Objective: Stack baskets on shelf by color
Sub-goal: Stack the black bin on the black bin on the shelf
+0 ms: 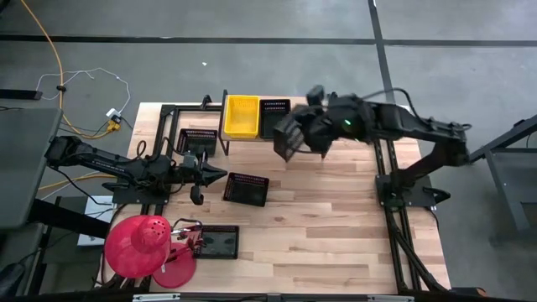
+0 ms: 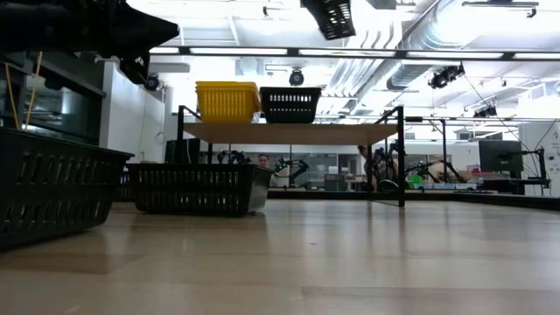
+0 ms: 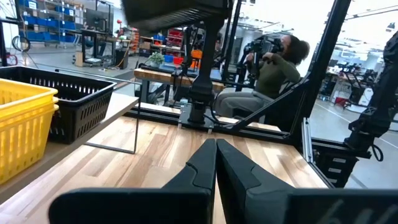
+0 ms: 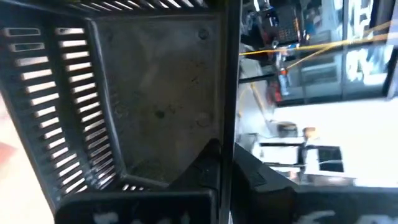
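Note:
The shelf point(image 1: 331, 127) point(image 2: 293, 133) stands at the table's far edge. It carries a yellow basket point(image 1: 241, 116) point(image 2: 227, 101) point(image 3: 25, 124) and, beside it, a black basket point(image 1: 274, 117) point(image 2: 290, 104) point(image 3: 74, 106). My right gripper point(image 1: 306, 134) point(image 4: 227, 155) is shut on another black basket point(image 1: 289, 138) point(image 2: 331, 17) point(image 3: 180, 12), held in the air just near of the shelf. My left gripper point(image 1: 220, 175) point(image 3: 216, 165) is shut on nothing, above the table's left half. More black baskets rest on the tabletop point(image 1: 247, 188) point(image 2: 197, 187), point(image 1: 199, 141), point(image 1: 216, 242). My right gripper pinches one side wall of the black basket at its rim point(image 4: 229, 124), one finger point(image 4: 208, 168) inside the basket and one finger point(image 4: 252, 177) outside. The basket is lifted clear of table and shelf and tilted on its side, its open face turned toward the wrist camera.
A red dome-shaped object point(image 1: 143, 246) sits at the near left corner, by a black basket point(image 2: 52, 188). Bare wood lies across the table's middle and right point(image 1: 336, 218). A person point(image 3: 273, 68) sits beyond the table's right edge.

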Motion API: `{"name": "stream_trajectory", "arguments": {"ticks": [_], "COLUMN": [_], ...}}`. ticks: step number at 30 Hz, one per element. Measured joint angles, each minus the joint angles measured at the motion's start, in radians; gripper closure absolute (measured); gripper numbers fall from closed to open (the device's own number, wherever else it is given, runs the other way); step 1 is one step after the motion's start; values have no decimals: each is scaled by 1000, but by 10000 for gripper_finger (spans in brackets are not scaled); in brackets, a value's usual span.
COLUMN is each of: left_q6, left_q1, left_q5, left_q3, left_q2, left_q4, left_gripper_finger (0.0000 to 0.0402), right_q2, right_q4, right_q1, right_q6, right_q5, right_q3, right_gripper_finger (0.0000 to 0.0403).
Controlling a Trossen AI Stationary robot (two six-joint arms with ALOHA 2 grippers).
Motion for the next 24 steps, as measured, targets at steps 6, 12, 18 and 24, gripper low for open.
{"name": "stream_trajectory", "arguments": {"ticks": [6,12,18,24], "left_q6": [-27,-26,-27,-30], "left_q1": [-1,-1,-1,-1], "left_q5": [0,0,-23,-75], "left_q3": [0,0,0,0], "left_q2": [0,0,0,0], "left_q4": [-5,0,2,2], "left_gripper_finger": [402,401,402,402], "right_q2": [185,356,469,534], "right_q4": [-45,-170,-231,-327], "right_q1": [-103,-194,-282,-360], "right_q6": [-243,-470,-645,-722], "right_q5": [-134,-156,-246,-387], "right_q3": [190,349,492,590], "right_gripper_finger": [403,403,403,403]}}
